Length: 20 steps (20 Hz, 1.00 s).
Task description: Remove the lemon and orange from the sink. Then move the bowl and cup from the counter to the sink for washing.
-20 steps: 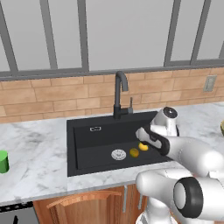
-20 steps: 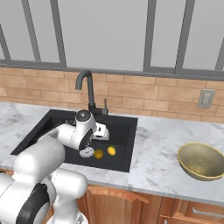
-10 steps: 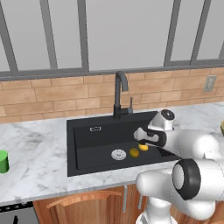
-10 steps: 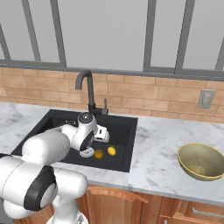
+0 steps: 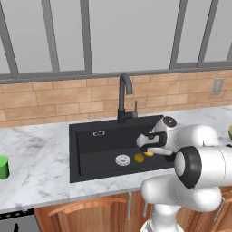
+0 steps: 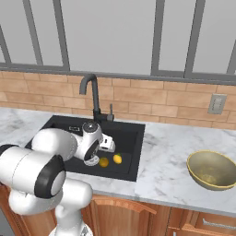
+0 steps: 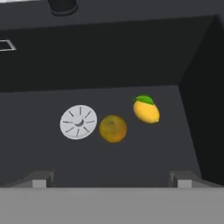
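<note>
The black sink (image 5: 95, 149) holds a dull orange (image 5: 139, 158) beside its silver drain and a bright yellow lemon (image 5: 149, 154) just to the right of it. My gripper (image 5: 143, 145) hovers open above the two fruits, touching neither. In the hand view the orange (image 7: 113, 128) lies between the drain (image 7: 78, 122) and the lemon (image 7: 146, 111), with both dark fingertips (image 7: 40, 179) spread wide below them. The right base view shows the gripper (image 6: 109, 147) over the orange (image 6: 104, 162) and lemon (image 6: 117, 159). The green cup (image 5: 3, 166) stands on the counter far left. The golden bowl (image 6: 213, 169) sits on the counter right.
A tall black faucet (image 5: 124, 97) rises behind the basin, close to the back of my hand. The sink's right wall (image 7: 201, 96) stands near the lemon. Marble counter (image 6: 161, 161) stretches between the sink and the bowl. A brick backsplash and wall outlet (image 6: 216, 103) lie behind.
My hand has eased slightly left and lower over the fruits while the elbow rose higher. The jaws stay wide, and the lemon and orange have not moved.
</note>
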{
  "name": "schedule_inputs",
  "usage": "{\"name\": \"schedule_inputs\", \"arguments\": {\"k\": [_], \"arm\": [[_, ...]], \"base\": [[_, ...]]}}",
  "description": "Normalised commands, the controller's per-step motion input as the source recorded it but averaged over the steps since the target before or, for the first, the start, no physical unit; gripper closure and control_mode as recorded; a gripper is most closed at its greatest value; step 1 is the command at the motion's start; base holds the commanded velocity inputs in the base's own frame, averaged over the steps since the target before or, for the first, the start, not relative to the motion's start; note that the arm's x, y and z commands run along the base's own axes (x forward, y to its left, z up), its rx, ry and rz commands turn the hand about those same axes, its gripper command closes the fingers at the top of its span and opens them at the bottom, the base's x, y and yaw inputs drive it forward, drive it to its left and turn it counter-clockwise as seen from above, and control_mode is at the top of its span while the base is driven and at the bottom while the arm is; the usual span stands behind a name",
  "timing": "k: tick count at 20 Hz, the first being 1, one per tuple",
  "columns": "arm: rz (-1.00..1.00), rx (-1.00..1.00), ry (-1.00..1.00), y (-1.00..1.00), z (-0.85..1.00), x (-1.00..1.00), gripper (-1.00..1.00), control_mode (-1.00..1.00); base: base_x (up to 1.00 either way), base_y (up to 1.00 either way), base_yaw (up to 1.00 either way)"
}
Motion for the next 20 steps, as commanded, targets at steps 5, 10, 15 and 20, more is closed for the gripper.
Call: {"name": "schedule_inputs", "arguments": {"k": [5,10,15,20], "arm": [[-0.01,0.0,0.01,0.02,-0.23,0.12,-1.0,-1.0],[-0.01,0.0,0.03,0.01,-0.23,0.12,-1.0,-1.0],[0.0,0.0,0.01,0.01,-0.2,0.12,-1.0,-1.0],[0.0,0.0,0.01,0.01,-0.18,0.13,-1.0,-1.0]], "base": [[0.0,0.0,0.0],[0.0,0.0,0.0],[0.0,0.0,0.0],[0.0,0.0,0.0]]}}
